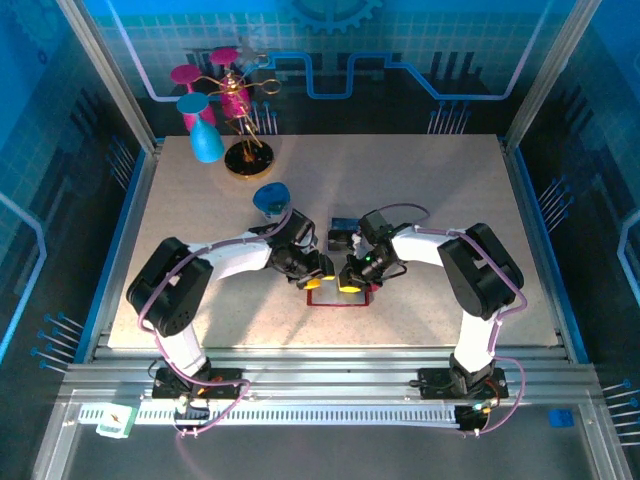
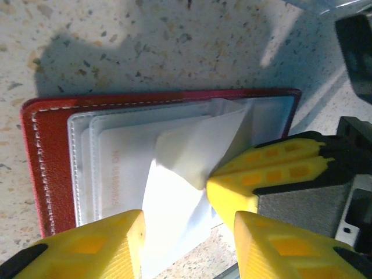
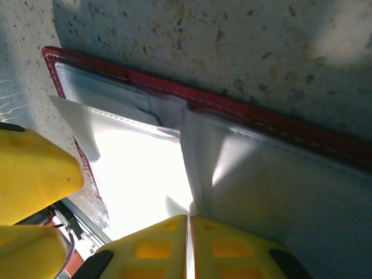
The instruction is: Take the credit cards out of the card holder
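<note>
The card holder (image 1: 340,297) lies open near the table's front edge, a red case (image 2: 46,151) with pale inner pockets (image 3: 290,192). A pale card (image 2: 116,180) with printed digits sits in a left pocket. My right gripper (image 3: 189,244) is shut on a thin white pocket leaf (image 2: 203,145), lifting it off the case; its yellow fingertips (image 2: 256,174) come in from the right. My left gripper (image 2: 186,244) stands open at the case's near edge, and a bright white sheet (image 2: 174,221) passes between its fingers (image 2: 93,244). Both grippers meet over the case (image 1: 335,282).
A blue cup (image 1: 270,197) lies behind the left arm. A dark blue item (image 1: 343,222) sits just behind the grippers. At the back left stands a gold rack with pink and blue glasses (image 1: 228,110). A clear tray's edge (image 2: 325,6) shows beyond the case.
</note>
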### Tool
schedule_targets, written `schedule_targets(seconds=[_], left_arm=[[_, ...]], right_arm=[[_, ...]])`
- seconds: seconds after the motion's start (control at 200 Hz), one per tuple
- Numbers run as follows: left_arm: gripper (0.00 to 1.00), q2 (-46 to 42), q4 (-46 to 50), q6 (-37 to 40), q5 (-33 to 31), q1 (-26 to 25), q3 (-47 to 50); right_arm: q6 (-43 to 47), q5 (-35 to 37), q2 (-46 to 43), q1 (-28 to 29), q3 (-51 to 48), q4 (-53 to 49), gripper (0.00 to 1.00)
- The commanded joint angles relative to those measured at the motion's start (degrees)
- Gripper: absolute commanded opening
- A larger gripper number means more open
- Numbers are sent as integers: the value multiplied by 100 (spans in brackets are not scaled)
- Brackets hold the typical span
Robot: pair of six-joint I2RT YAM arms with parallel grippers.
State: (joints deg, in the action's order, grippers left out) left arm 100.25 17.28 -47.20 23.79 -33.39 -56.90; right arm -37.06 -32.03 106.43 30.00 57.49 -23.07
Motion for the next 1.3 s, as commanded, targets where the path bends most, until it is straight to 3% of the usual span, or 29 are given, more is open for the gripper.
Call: schedule_targets(seconds=[0.0, 0.225, 0.45, 0.82, 1.296], left_arm=[[46, 134, 114, -99, 33, 8, 4], [39, 216, -227, -247, 323, 4, 54], [36, 122, -588, -341, 644, 1, 145], [43, 311, -574, -345, 960, -141, -395], [52, 1423, -759, -499, 1221, -571, -1317]], right_arm=[[59, 167, 137, 41, -32, -238, 11], [-19, 83, 21, 45, -57, -95, 11], [-73, 388, -733, -20, 73, -400, 22], [477, 1461, -1954, -693, 198, -1859, 25], [435, 1494, -3000, -1202, -385, -1952, 25]])
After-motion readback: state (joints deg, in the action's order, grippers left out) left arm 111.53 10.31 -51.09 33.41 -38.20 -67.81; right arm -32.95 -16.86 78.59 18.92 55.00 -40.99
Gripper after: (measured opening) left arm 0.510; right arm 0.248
